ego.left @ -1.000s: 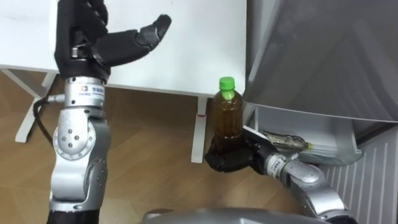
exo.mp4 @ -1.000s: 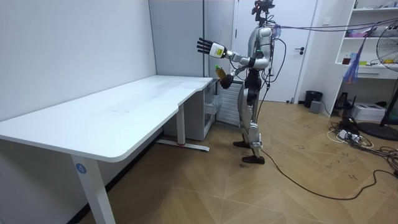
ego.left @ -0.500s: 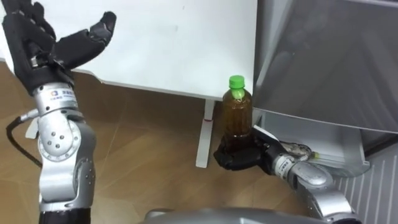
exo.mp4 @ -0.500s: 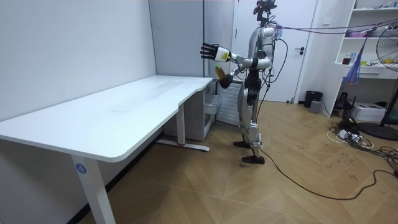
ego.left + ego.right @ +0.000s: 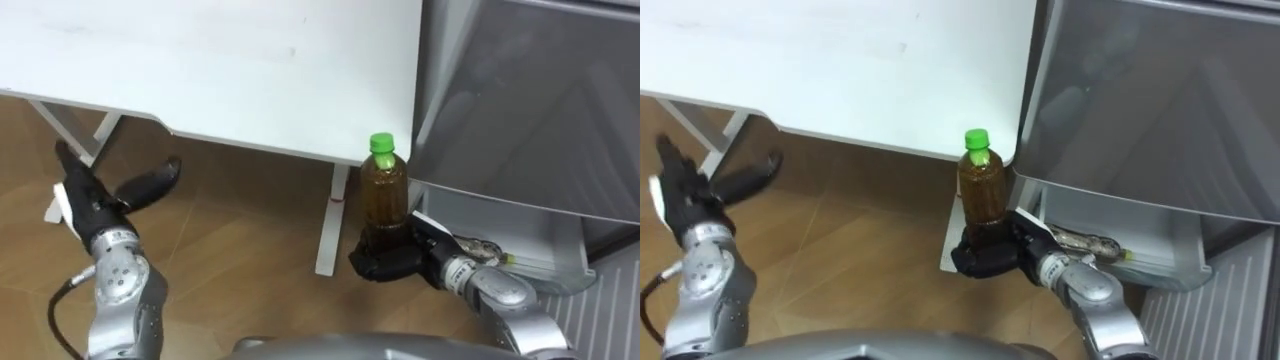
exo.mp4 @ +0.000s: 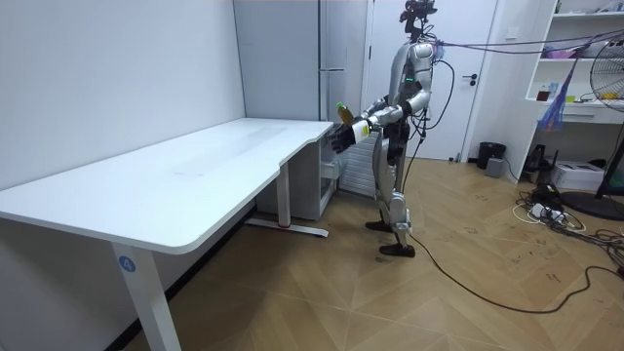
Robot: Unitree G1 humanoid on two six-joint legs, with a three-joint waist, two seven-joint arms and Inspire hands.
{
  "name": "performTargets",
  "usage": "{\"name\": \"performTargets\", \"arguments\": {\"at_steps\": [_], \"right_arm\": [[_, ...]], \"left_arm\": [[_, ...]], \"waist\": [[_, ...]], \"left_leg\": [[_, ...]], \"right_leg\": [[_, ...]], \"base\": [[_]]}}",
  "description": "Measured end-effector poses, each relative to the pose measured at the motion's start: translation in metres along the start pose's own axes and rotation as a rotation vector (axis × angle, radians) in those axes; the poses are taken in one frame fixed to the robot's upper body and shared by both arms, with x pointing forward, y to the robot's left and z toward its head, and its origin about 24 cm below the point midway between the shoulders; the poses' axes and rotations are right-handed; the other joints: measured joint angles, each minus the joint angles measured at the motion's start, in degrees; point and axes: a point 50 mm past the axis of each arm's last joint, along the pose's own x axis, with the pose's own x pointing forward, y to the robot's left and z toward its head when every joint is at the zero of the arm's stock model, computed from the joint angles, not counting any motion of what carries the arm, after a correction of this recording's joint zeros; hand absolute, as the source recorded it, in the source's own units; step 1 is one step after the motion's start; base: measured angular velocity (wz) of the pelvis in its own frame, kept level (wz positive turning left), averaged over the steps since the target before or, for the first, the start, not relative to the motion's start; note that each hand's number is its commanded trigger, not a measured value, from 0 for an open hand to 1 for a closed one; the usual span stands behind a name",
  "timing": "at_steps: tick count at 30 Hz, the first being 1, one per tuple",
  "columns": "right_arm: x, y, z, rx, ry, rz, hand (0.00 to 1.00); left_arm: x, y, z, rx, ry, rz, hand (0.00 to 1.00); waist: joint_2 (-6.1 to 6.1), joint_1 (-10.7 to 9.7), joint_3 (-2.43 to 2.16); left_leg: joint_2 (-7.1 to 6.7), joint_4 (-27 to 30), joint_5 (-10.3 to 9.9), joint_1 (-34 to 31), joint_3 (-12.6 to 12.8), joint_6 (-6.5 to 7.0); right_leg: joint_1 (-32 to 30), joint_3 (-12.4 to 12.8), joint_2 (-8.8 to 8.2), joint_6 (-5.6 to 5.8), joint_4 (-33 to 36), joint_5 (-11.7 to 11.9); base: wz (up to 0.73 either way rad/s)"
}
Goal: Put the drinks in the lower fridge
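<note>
A brown tea bottle with a green cap [image 5: 384,196] [image 5: 983,186] stands upright in my right hand [image 5: 385,262] [image 5: 986,257], whose fingers are curled round its base. I hold it in front of the open lower fridge [image 5: 520,250], beside the white desk's corner. My left hand [image 5: 105,195] [image 5: 700,195] hangs low on the left over the wooden floor, fingers straight and spread. In the room view I stand before the grey fridge [image 6: 343,58], with the bottle [image 6: 343,112] raised at chest height.
The white desk [image 5: 210,70] fills the upper left, its white leg [image 5: 330,225] just left of the bottle. The fridge's open door shelf [image 5: 480,243] holds another bottle lying flat. The grey upper fridge door [image 5: 540,100] is above it.
My left arm has swung down from high above the desk to low over the floor. The bottle in my right hand has shifted slightly right, towards the fridge.
</note>
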Motion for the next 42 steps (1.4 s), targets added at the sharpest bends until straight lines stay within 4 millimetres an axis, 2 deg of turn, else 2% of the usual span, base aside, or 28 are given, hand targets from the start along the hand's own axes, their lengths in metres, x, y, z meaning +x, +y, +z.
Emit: {"name": "performTargets", "arguments": {"at_steps": [3, 8, 14, 30, 37, 42], "right_arm": [[0.000, 0.000, 0.000, 0.013, -0.006, -0.002, 1.00], [0.001, 0.004, -0.003, 0.019, 0.022, 0.012, 1.00], [0.001, 0.004, -0.006, 0.033, 0.060, 0.006, 1.00], [0.004, 0.008, -0.008, 0.043, 0.094, 0.003, 1.00], [0.006, 0.009, -0.006, 0.051, 0.087, -0.004, 1.00], [0.006, 0.009, -0.007, 0.052, 0.089, -0.006, 1.00]], "left_arm": [[-0.002, 0.006, -0.017, -0.005, 0.084, 0.039, 0.00], [-0.006, 0.022, -0.049, 0.067, 0.214, 0.099, 0.00], [-0.019, 0.039, -0.082, 0.149, 0.391, 0.121, 0.00], [-0.038, 0.040, -0.110, 0.235, 0.560, -0.007, 0.00], [-0.045, 0.043, -0.126, 0.323, 0.650, -0.104, 0.00], [-0.046, 0.036, -0.129, 0.325, 0.669, -0.184, 0.00]], "waist": [[-0.38, 0.32, 0.11], [-0.62, 0.11, -0.07], [-1.01, -0.10, -0.05], [-1.92, -0.52, -0.17], [-2.17, -2.95, -0.07], [-1.89, -3.31, 0.06]], "left_leg": [[0.10, -0.81, -0.01, -0.03, 0.33, 0.00], [0.12, -1.00, 0.00, -0.12, 0.85, 0.01], [0.06, -1.02, -0.01, -0.21, 0.90, 0.02], [0.03, -0.82, -0.04, -1.63, 0.99, 0.04], [0.04, -0.56, -0.03, -2.09, 1.25, 0.04], [0.05, -0.77, -0.06, -2.75, 1.35, 0.07]], "right_leg": [[-0.44, 0.00, 0.17, -0.01, -0.01, 0.00], [-0.73, 0.11, 0.18, 0.01, 0.02, -0.01], [-0.78, 0.17, 0.13, 0.18, -0.10, -0.17], [-2.02, 0.15, 0.09, 0.15, 0.21, -0.16], [-2.05, -0.15, -0.04, 0.18, -0.06, -0.18], [-2.83, -0.01, 0.03, 0.21, -0.03, -0.20]], "base": [[-0.01], [-0.04], [0.00], [0.01], [0.02], [-0.01]]}}
